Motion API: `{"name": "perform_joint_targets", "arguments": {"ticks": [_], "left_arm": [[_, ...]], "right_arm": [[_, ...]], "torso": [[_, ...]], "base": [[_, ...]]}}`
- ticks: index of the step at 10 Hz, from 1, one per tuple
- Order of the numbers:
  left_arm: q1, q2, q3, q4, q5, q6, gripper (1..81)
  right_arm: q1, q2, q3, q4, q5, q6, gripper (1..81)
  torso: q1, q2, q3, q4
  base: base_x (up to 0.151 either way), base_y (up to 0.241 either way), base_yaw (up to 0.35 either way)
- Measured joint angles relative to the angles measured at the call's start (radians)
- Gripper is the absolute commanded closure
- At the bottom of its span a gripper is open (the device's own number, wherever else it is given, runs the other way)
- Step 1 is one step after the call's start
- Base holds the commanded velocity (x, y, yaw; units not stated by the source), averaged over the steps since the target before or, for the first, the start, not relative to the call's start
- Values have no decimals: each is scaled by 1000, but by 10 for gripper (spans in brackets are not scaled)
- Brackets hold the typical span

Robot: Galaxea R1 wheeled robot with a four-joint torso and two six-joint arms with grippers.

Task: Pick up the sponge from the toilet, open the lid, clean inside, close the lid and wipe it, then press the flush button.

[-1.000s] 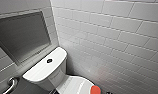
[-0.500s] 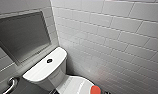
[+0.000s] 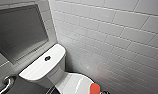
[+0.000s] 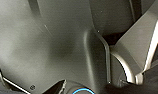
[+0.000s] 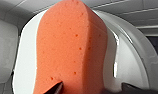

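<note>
The sponge [image 3: 95,89] sits at the front edge of the closed lid [image 3: 74,84], on the side toward the tiled wall [image 3: 112,37]. The cistern of the toilet [image 3: 41,68] and its flush button [image 3: 47,58] are well behind it. In the right wrist view the sponge looms directly ahead of the right gripper [image 5: 95,88] — its long axis runs straight away from the tool, out over the white lid, with its narrowed waist about halfway along. Whether that gripper has clenched on the near end or merely flanks it cannot be told. The right arm is judged much the nearer; the left wrist camera faces the robot's own dark casing [image 4: 57,45]. The coming move turns on that alignment — tool and sponge in one line. Against the head pictures of the past second, the camera has shifted slightly; sponge and lid sit as they did.
</note>
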Motion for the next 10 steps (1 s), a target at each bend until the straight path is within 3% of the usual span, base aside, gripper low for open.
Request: {"name": "perform_joint_targets", "arguments": {"ticks": [5, 10], "left_arm": [[-6, 0, 0, 0, -5, 0, 10], [-6, 0, 0, 0, -5, -1, 10]], "right_arm": [[12, -7, 36, -11, -6, -7, 10], [-17, -5, 168, -93, 40, -7, 10]], "torso": [[0, 0, -7, 0], [0, 0, -7, 0]], "base": [[0, 0, 0], [0, 0, 0]]}}
